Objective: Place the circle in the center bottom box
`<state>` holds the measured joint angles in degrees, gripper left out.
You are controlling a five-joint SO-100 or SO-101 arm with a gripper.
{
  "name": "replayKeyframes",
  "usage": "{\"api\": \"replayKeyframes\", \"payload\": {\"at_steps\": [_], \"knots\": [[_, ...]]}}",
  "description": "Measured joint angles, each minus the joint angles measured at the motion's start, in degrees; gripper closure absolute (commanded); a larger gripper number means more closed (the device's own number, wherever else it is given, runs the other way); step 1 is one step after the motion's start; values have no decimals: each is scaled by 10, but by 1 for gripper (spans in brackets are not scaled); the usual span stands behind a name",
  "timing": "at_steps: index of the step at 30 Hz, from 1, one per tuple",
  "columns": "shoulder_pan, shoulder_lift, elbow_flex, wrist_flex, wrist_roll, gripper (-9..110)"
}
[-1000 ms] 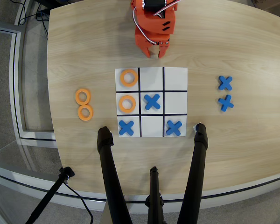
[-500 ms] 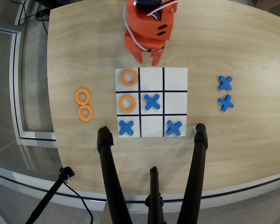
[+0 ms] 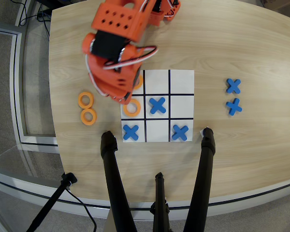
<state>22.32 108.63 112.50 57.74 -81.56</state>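
Observation:
My orange gripper (image 3: 126, 100) reaches from the top of the overhead view to the grid sheet's (image 3: 181, 82) left side. Its tip hangs over the upper left edge of an orange ring (image 3: 132, 108) in the left cell of the middle row. I cannot tell whether the jaws hold it. Another ring (image 3: 139, 82) peeks out from under the arm in the left cell of the robot-side row. Two more rings (image 3: 86, 100) (image 3: 88, 116) lie on the wood to the left of the sheet. The middle cell of the robot-side row (image 3: 157, 82) is bare white.
Blue X pieces lie in the central cell (image 3: 157, 105) and in the far row's left (image 3: 130, 132) and right (image 3: 180, 132) cells. Two more X pieces (image 3: 233, 86) (image 3: 234, 106) lie on the table at the right. Black tripod legs (image 3: 113, 179) (image 3: 203, 169) stand below the sheet.

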Motion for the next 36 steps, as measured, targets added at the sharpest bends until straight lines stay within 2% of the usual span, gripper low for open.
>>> {"api": "replayKeyframes", "payload": {"at_steps": [17,20,36], "knots": [[83,-243,-195,-8,-40,88],[101,-275,-215,-9,-54,83],[137,-367,-277,-9,-109,81]]}}
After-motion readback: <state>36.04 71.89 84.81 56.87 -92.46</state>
